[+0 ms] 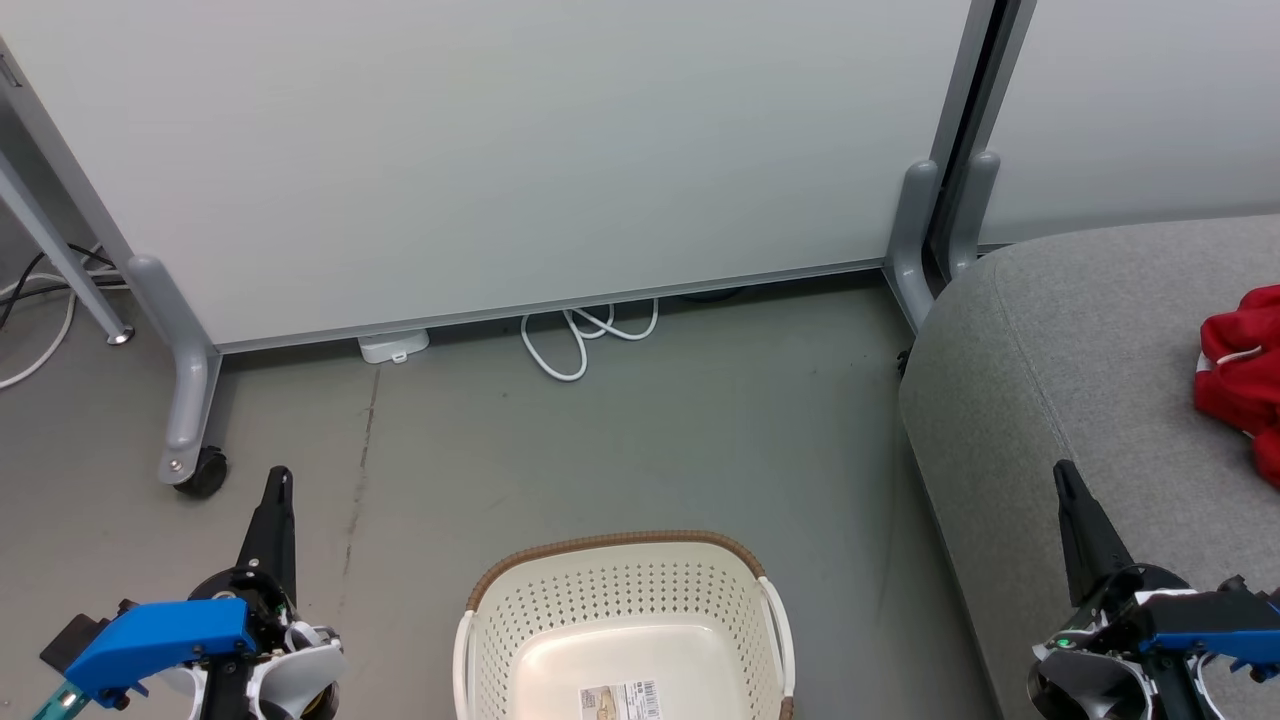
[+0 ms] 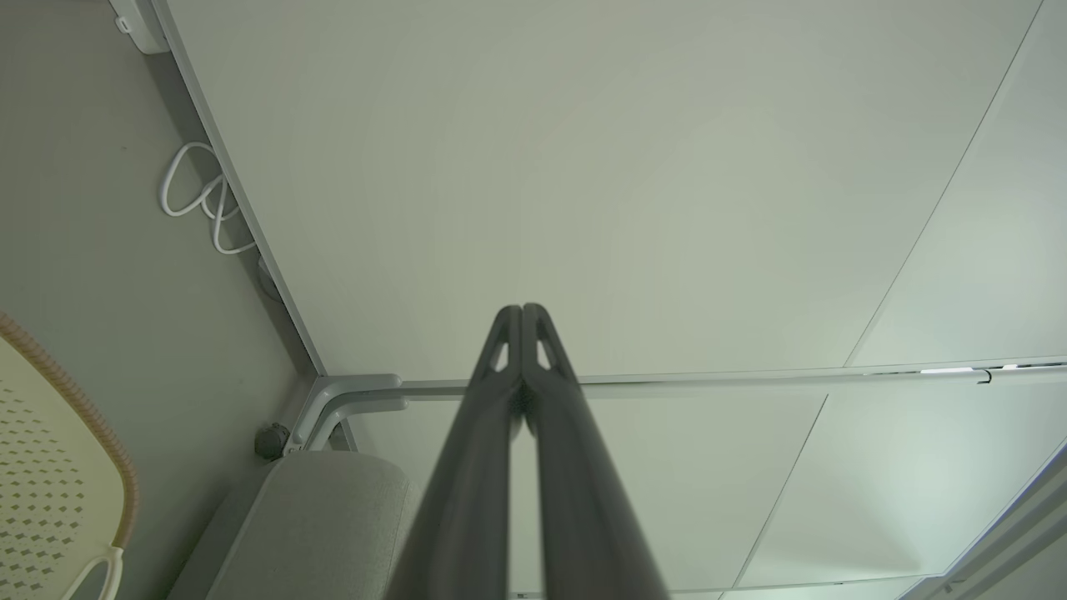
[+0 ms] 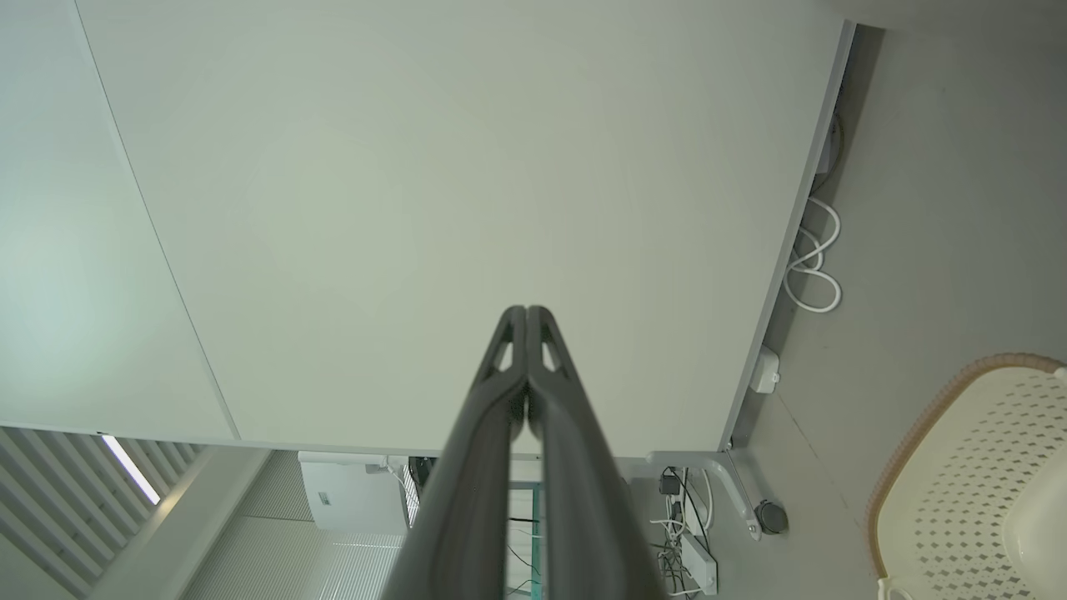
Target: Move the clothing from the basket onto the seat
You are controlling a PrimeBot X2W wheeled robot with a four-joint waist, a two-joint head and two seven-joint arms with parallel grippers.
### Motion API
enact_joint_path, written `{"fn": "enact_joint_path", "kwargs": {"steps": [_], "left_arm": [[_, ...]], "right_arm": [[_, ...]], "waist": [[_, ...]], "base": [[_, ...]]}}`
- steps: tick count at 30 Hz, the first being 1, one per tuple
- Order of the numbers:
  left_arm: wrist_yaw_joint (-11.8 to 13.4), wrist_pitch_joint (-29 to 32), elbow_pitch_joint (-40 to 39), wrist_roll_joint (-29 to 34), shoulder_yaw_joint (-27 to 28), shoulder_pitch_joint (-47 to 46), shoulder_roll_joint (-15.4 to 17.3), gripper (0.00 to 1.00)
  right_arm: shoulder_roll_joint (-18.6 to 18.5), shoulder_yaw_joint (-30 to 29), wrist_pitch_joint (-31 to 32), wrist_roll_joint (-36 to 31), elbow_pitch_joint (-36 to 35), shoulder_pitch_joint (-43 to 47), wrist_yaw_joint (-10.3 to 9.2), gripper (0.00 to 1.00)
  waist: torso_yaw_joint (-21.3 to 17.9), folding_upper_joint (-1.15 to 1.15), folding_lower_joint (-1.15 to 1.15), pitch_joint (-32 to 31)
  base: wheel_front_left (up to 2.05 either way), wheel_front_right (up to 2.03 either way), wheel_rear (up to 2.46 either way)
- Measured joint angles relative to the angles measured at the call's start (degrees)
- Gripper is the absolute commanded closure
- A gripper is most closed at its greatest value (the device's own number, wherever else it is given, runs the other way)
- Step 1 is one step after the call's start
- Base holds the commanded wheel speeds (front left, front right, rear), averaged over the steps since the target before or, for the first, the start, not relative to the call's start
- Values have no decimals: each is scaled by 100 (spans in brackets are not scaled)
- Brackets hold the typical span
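Lying on seat [image 1: 1080, 350], clothing [image 1: 1243, 375] apart from closed right tool [image 1: 1062, 475]

clothing [image 1: 1240, 375]: red (white trim) | basket [image 1: 620, 600]: cream, brown rim | seat [image 1: 1080, 360]: grey

Setting: an office or laboratory test area. Indicators: pale partition panels [image 1: 520, 150] on grey caster feet [image 1: 188, 410], bare grey floor [image 1: 700, 430], loose white cable [image 1: 577, 345], a power strip [image 3: 696, 567], with a grey couch [image 1: 1080, 340] staged alongside.
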Motion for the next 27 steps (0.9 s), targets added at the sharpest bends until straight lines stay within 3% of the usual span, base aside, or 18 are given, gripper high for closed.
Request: {"fn": "enact_joint_path", "kwargs": {"steps": [27], "left_arm": [[0,1,0,0,0,-1,0,100]], "right_arm": [[0,0,0,0,-1,-1,0,100]], "waist": [[0,0,0,0]], "base": [[0,0,0]]}}
